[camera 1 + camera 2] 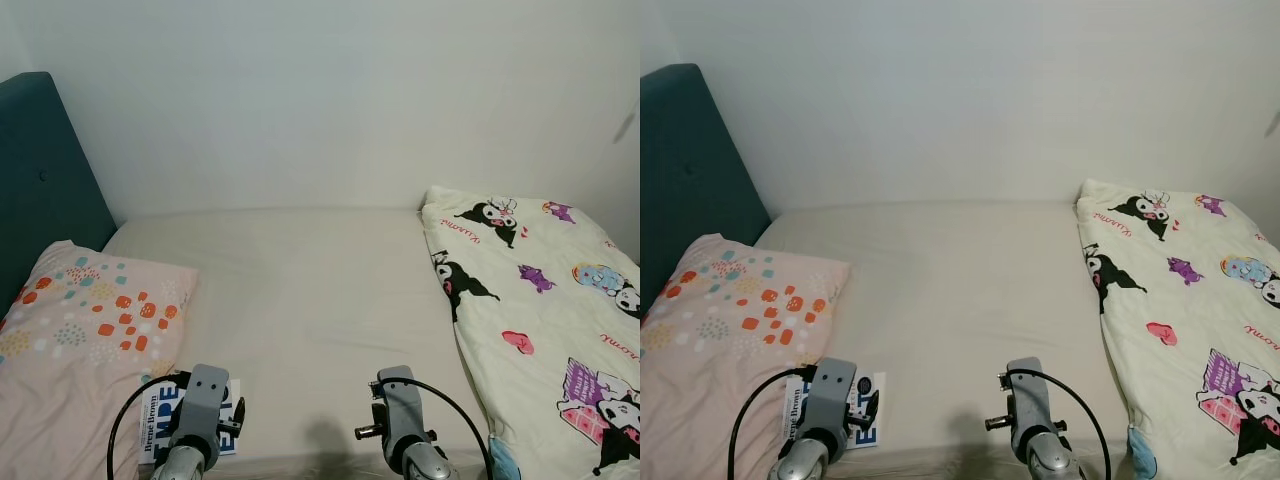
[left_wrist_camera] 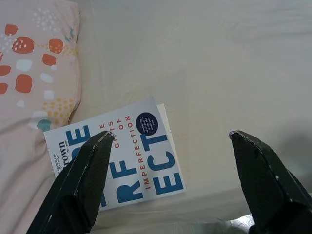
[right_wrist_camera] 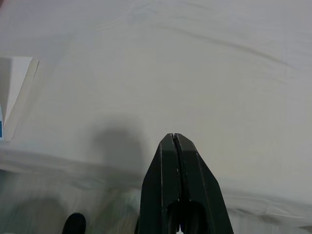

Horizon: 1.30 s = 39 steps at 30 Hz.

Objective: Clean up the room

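Beige bed [image 1: 300, 290] holds a book [image 2: 122, 156] at seven o'clock beside the pillow [image 1: 80, 340]; left hand [image 2: 170, 170] released above it, right hand [image 3: 178, 146] clenched, empty. Thin book may slide, resisting pickup.

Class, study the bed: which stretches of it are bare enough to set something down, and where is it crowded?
The sheet lies bare between the pillow and the cartoon quilt, back to the wall. It is crowded at the near left edge, where the book lies beside the pillow under the open left gripper.
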Available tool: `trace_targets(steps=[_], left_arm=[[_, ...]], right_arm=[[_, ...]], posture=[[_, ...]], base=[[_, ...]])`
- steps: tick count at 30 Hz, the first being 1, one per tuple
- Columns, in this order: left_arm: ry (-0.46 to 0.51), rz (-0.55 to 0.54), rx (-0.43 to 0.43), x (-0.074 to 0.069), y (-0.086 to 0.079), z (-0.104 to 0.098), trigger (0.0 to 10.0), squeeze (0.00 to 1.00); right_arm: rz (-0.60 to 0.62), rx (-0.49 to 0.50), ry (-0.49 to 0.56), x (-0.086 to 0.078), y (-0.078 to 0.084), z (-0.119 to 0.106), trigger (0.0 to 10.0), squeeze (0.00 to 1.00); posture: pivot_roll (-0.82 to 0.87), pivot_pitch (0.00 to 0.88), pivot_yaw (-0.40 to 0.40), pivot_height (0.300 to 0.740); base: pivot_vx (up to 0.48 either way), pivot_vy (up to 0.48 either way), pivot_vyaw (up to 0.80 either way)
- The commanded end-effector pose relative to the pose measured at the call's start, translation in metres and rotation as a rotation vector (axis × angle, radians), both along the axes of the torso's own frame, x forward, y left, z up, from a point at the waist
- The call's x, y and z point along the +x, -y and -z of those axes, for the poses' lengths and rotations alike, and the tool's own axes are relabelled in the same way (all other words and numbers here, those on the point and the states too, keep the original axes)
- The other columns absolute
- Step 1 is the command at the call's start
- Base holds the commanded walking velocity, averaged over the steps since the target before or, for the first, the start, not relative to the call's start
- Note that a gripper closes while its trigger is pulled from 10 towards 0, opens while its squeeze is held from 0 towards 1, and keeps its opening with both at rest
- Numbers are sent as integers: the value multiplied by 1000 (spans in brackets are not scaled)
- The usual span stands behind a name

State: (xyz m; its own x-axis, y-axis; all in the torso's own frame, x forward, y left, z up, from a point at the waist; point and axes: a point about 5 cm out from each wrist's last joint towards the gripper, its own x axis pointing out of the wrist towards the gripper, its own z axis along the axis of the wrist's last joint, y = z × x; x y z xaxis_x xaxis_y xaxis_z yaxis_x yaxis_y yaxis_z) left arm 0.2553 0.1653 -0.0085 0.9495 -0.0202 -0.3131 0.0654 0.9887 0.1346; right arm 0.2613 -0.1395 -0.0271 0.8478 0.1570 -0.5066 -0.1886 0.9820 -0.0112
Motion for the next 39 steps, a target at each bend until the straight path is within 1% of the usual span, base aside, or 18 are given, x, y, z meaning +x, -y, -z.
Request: trace_targets(steps=[1,39], left_arm=[[-4,18,10,-4,1,3,10000,0],[-5,13,20,-7,-4,2,10000,0]], right_arm=[[0,3,-8,-2,0,2,10000,0],[-8,7,-18,-5,-2,4,10000,0]], posture=[[-2,55,-37,740],[5,72,-40,740]], base=[[0,-319,0],[0,-346,0]])
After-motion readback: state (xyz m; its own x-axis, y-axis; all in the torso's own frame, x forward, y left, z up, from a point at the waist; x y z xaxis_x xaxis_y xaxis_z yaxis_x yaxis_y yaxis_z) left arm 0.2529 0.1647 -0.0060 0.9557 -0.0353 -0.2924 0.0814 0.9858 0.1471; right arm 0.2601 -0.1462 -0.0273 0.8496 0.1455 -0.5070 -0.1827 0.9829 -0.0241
